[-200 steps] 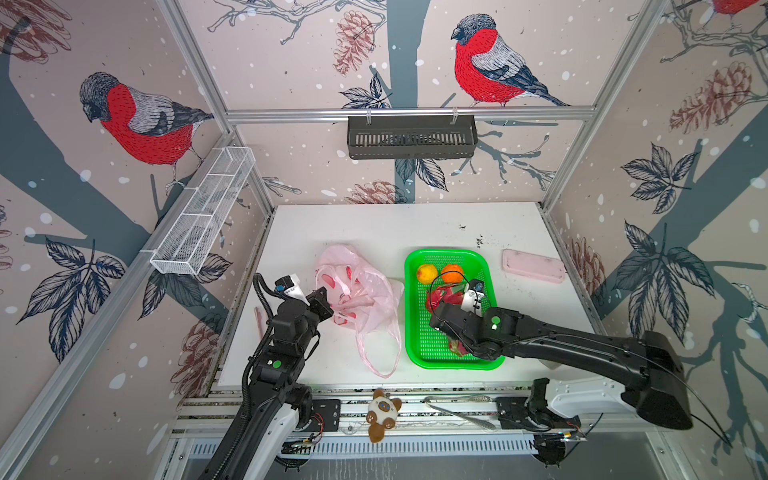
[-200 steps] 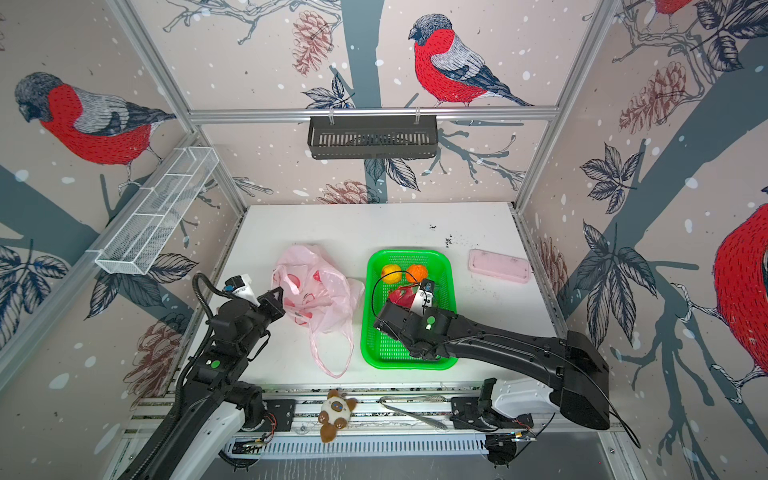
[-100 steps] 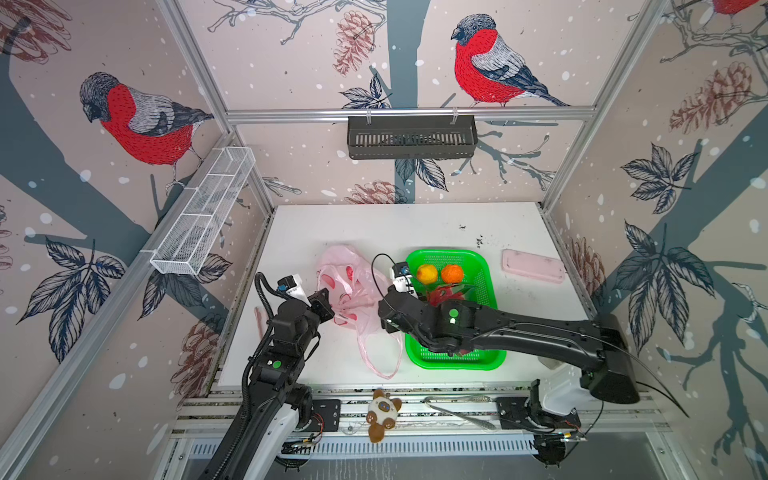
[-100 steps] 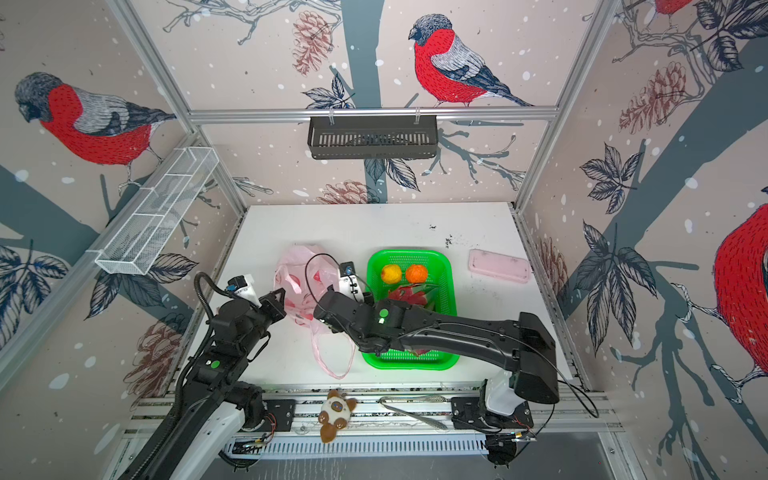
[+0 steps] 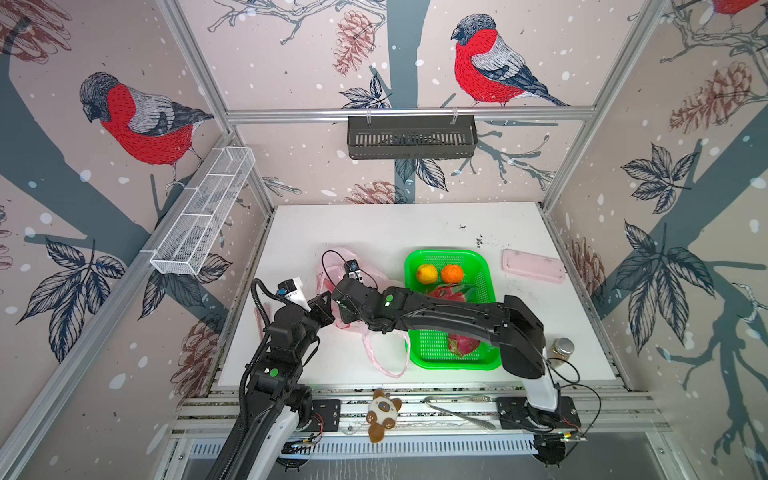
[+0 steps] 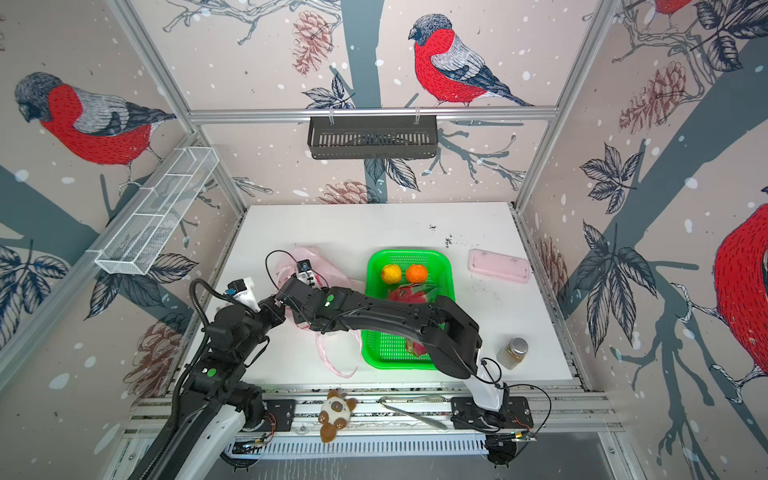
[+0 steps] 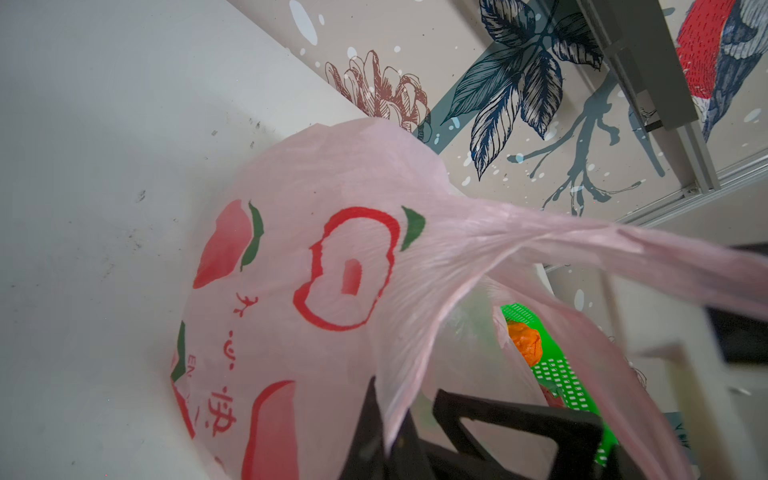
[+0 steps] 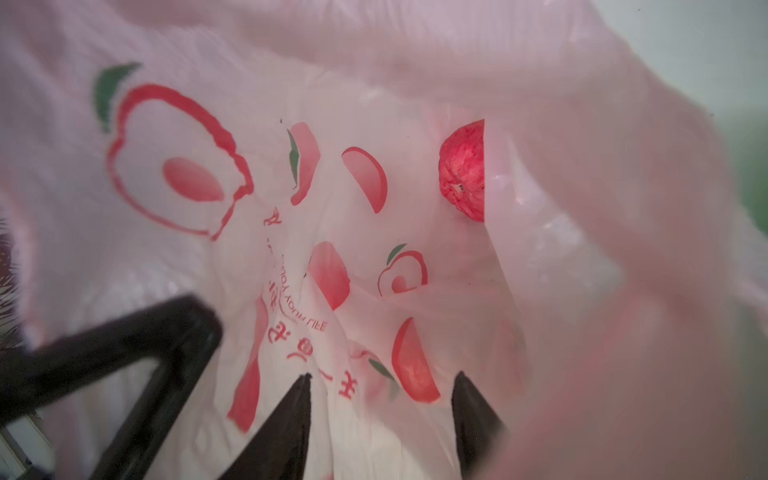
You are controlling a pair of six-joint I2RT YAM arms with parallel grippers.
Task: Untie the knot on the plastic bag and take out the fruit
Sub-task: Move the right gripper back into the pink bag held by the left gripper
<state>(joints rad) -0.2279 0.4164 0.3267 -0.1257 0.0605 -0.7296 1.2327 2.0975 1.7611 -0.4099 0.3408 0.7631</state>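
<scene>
no knot shows; the plastic bag (image 7: 311, 187) mouth is open. four fruit lie in the green basket (image 5: 446, 253). the red bumpy ball (image 8: 463, 170) remains inside the bag. left gripper (image 5: 322, 306) is clamped on the bag edge; right gripper (image 8: 382, 378), jaws half apart and empty, is inside the bag mouth, still well short of the ball

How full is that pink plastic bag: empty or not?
Not empty. The right wrist view looks into the plastic bag, and one small red bumpy fruit lies inside, half hidden behind a fold. No other fruit shows in it.
</scene>
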